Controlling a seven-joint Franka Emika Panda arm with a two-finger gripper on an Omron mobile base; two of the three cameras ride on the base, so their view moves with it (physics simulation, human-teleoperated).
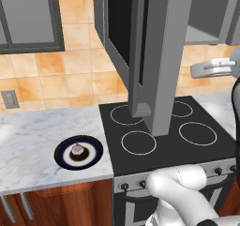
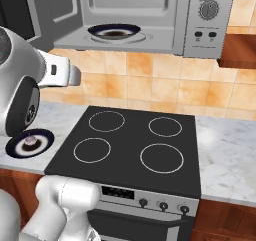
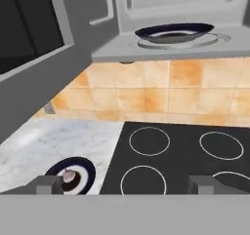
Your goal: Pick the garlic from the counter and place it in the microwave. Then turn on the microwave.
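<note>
Left base view: garlic [image 1: 78, 149], a tiny whitish-pink rounded bulb with a pale top, sitting at the centre of a round dark-blue plate [image 1: 94, 150] with a white inner ring; plate resting on the counter [image 1: 33, 140], a white-grey veined marble slab over reddish-brown wooden fronts, just left of the black stovetop [image 1: 164, 147] with four white rings; microwave door [image 1: 159, 56], a grey metal frame with dark glass, swung open above the stove; judged light, firm under a papery skin, rounded and likely to roll or slip; best taken from above across its widest middle, fingers clearing the plate's raised rim.

Right base view: microwave [image 2: 150, 15], a large grey metal box mounted above the stove, cavity open; a second dark dish [image 2: 114, 32] on its floor; control panel with dial and two buttons [image 2: 209, 20] at its right; garlic [image 2: 31, 141] on the plate at the left edge, partly behind the white arm; backsplash of orange-tan tiles, matte.

Hand view: gripper [image 3: 128, 184] with its two dark finger tips standing wide apart, nothing between them; hovering above the stove's front edge, well apart from the garlic [image 3: 69, 174], which lies on the plate at lower left; open microwave cavity ahead and above.
</note>
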